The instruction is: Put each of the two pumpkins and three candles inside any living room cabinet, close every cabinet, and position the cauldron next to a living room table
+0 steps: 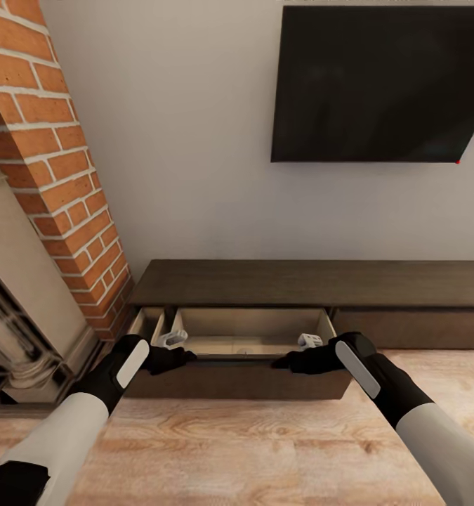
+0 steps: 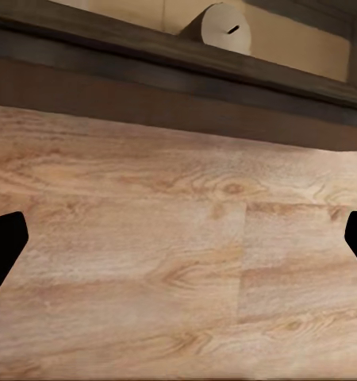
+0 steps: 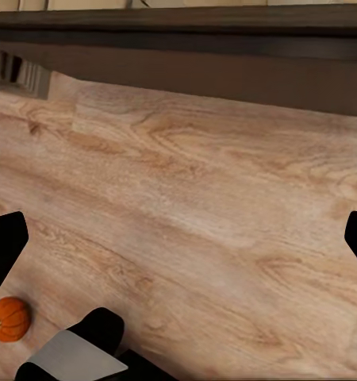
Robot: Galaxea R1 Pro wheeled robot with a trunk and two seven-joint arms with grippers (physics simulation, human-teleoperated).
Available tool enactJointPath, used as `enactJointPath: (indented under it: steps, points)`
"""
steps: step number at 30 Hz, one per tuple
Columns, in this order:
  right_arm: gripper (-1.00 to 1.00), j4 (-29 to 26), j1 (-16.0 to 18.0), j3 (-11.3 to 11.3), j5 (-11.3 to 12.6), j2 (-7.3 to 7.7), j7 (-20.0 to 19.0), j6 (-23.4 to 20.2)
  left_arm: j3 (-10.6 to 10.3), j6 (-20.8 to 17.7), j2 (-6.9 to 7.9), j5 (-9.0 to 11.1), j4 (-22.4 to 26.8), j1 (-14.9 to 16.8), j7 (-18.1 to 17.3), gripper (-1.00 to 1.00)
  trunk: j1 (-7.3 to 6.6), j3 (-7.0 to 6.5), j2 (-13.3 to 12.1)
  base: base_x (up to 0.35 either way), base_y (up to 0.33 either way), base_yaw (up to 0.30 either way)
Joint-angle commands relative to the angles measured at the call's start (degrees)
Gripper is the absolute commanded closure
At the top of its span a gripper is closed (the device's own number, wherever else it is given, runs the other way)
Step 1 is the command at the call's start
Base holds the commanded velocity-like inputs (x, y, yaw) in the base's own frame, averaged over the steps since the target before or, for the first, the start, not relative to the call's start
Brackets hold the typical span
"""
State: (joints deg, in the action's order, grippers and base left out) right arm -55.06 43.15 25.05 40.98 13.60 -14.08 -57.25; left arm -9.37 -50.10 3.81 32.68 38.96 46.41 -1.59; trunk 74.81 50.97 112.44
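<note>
While both tools — left [image 1: 172,340], right [image 1: 308,341] — hang spread and empty above the cabinet's [image 1: 314,282] open drawer [image 1: 254,330], holding a candle [image 2: 218,28], I'd fetch the pumpkin [image 3: 9,319] off the floor [image 1: 265,450] first — approaching low.

pumpkin [image 3: 9,318] on wood floor [image 3: 210,198], cabinet [image 3: 226,48]

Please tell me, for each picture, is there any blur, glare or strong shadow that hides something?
Head view: sharp, even light; the TV is plain black without glare; the open drawer is a little dim inside. Left wrist view: the candle is soft at its edges. Right wrist view: the floor grain looks smeared, yet the pumpkin is still clear.
</note>
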Motion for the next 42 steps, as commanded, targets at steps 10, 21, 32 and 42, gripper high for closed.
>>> enactJointPath:
  steps: [10, 21, 32, 42]
  points:
    - [-1.0, 0.71, 0.0, 0.59, -0.37, -0.24, 0.47, 0.3, -0.19, 0.22, -0.21, -0.22, -2.2, -0.76, 0.27, -1.0, 0.0, 0.0, 0.0, -0.02, 0.0, 0.0]
    - [-1.0, 6.04, -0.17, 1.4, -0.56, -0.23, 0.72, 0.44, -3.5, 0.37, -0.45, -0.25, -4.14, -0.79, 0.3, -1.0, 0.0, 0.0, 0.0, -0.059, 0.0, 0.0]
    - [-1.0, 13.48, -0.42, 1.42, -0.68, -0.69, 0.72, 2.15, -8.49, 0.39, -2.0, -0.25, -4.24, -0.87, 0.38, -1.0, 0.0, -0.21, 0.0, -0.297, 0.0, -0.128]
    - [-1.0, 20.33, -0.66, 1.82, -0.65, -3.1, 0.72, 11.82, -16.24, 1.68, -1.71, -0.24, -15.21, -1.49, -0.02, -1.0, 0.0, 0.33, 0.0, -0.047, 0.0, -0.196]
